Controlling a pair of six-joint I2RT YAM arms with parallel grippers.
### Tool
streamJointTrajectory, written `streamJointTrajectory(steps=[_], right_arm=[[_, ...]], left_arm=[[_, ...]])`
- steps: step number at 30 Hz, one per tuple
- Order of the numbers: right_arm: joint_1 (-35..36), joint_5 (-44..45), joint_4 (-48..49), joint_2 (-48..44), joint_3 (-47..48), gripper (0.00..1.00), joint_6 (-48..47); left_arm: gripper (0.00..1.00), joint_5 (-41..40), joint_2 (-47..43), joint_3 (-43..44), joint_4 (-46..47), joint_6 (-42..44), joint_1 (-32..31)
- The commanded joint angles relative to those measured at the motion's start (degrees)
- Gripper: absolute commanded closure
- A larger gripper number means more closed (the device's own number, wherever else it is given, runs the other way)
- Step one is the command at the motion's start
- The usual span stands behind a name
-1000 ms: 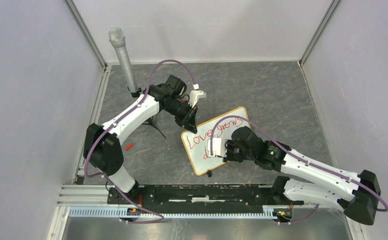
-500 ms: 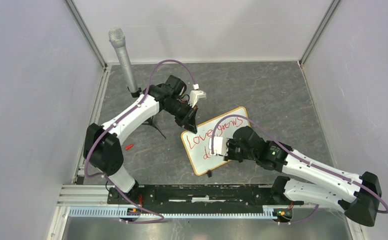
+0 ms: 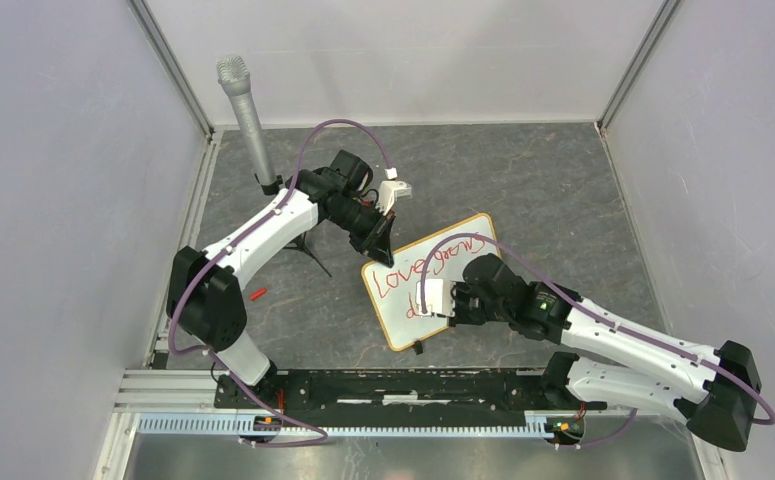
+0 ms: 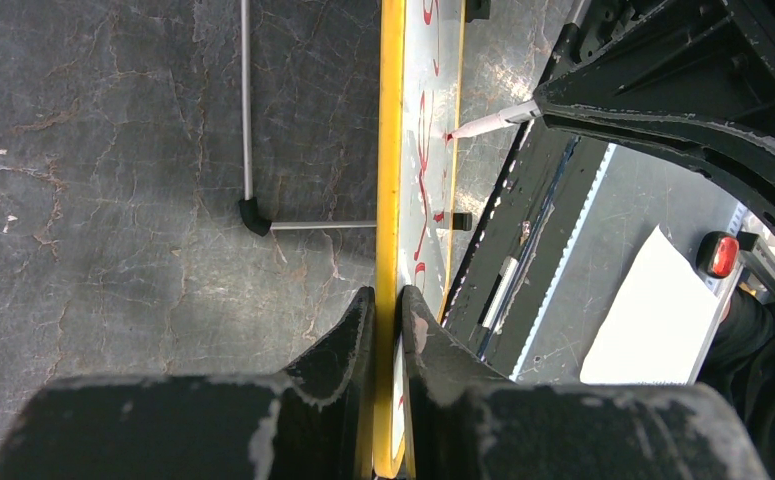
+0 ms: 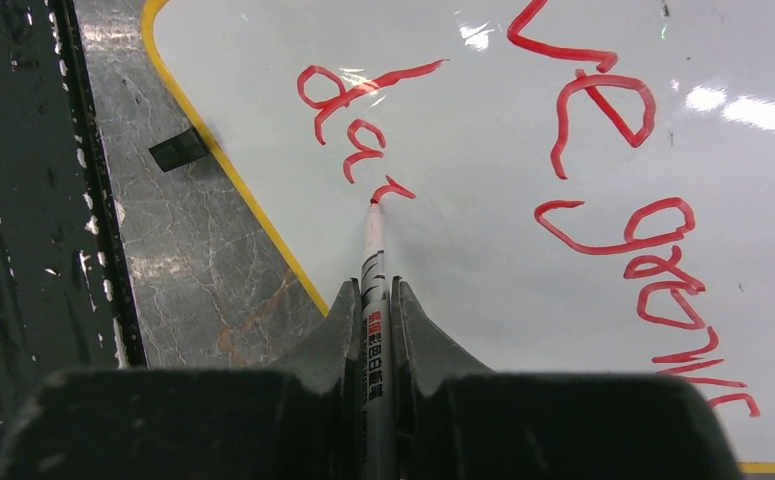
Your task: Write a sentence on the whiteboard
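Two lines of red cursive make up the sentence (image 3: 431,262) on the whiteboard (image 5: 483,200), which sits askew at the middle of the bench (image 3: 543,180) between both arms: "Love grows" runs along the far line, and the near line reads only "dai". The left fingers (image 4: 343,340) are clamped on the board's yellowish frame at its far left corner, while the right fingers (image 5: 418,330) are closed tight on a white marker (image 5: 375,290) whose red tip touches the board at the end of the last stroke. A grey microphone (image 3: 246,110) stands near the bench's far left corner.
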Motion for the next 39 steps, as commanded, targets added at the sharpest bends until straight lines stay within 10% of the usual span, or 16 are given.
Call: streamJointTrajectory(steps=[1,39], right_arm=[[-0.2,0.8,-1.6,-0.5,1.3,1.00,-1.1],[-0.2,0.7,-0.5,-0.9,5.3,1.00,0.8]], left_arm=[[0.97,0.5,0.7,-0.3,-2.0,2.6,-0.7],[0.97,0.8,0.3,-0.8,-2.0,3.1,-0.7]])
